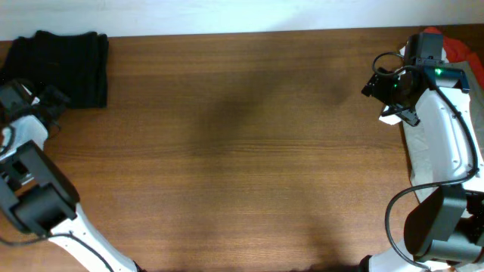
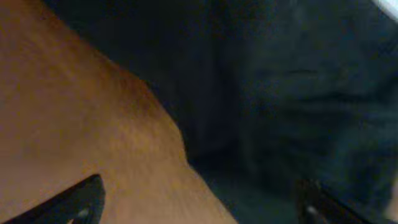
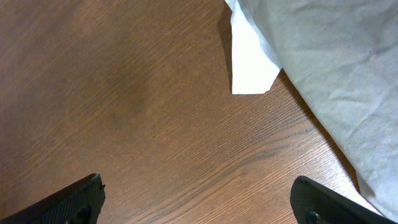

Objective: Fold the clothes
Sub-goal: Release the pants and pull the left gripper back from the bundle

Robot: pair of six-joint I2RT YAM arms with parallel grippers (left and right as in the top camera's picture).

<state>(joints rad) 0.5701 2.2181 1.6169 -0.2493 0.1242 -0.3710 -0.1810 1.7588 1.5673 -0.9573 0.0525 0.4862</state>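
A folded black garment (image 1: 64, 64) lies at the far left corner of the wooden table. It fills the right of the left wrist view (image 2: 298, 93). My left gripper (image 1: 47, 102) is open and empty, right by the garment's near edge (image 2: 199, 208). A white garment (image 1: 427, 147) lies at the right edge, partly under my right arm, and shows in the right wrist view (image 3: 323, 56). My right gripper (image 1: 378, 87) is open and empty over bare wood (image 3: 199, 205), left of the white cloth.
A red cloth (image 1: 454, 49) lies at the far right corner behind my right arm. The wooden tabletop (image 1: 242, 151) spans the middle between both arms.
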